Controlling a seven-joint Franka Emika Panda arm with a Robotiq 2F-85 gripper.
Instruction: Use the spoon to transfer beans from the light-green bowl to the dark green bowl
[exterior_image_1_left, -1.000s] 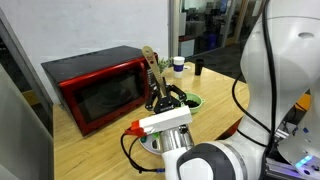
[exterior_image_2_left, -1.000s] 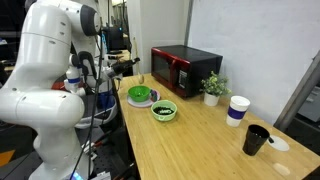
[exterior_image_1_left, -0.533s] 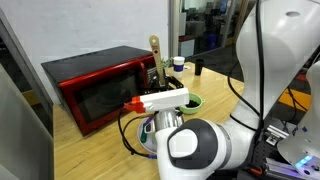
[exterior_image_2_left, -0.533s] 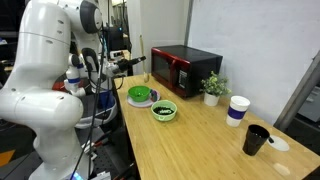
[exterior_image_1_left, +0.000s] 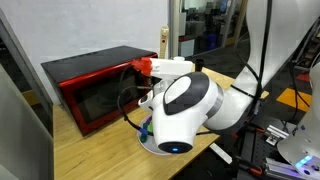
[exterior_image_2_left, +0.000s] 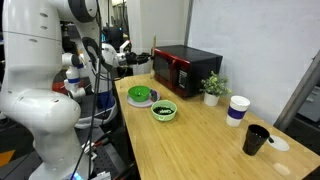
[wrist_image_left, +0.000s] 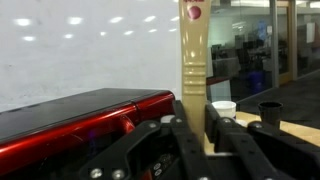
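Observation:
In the wrist view my gripper (wrist_image_left: 193, 128) is shut on the pale wooden handle of the spoon (wrist_image_left: 193, 55), which stands upright between the fingers; its bowl end is hidden. In an exterior view the gripper (exterior_image_2_left: 142, 60) hangs high above the table, higher in the picture than both bowls. The dark green bowl (exterior_image_2_left: 139, 96) sits on a white plate near the table's end. The light-green bowl (exterior_image_2_left: 163, 110) stands just beside it, with dark beans (exterior_image_2_left: 163, 108) inside. My arm hides the bowls in the exterior view taken from behind it, where the spoon (exterior_image_1_left: 163, 42) pokes up.
A red microwave (exterior_image_2_left: 185, 68) stands at the back of the wooden table (exterior_image_2_left: 200, 140), close to the gripper. A small potted plant (exterior_image_2_left: 211, 88), a white cup (exterior_image_2_left: 237, 110) and a black cup (exterior_image_2_left: 256, 139) stand further along.
The arm has swung: the gripper with the spoon turned and moved a little sideways, staying high beside the microwave. The bowls have not moved.

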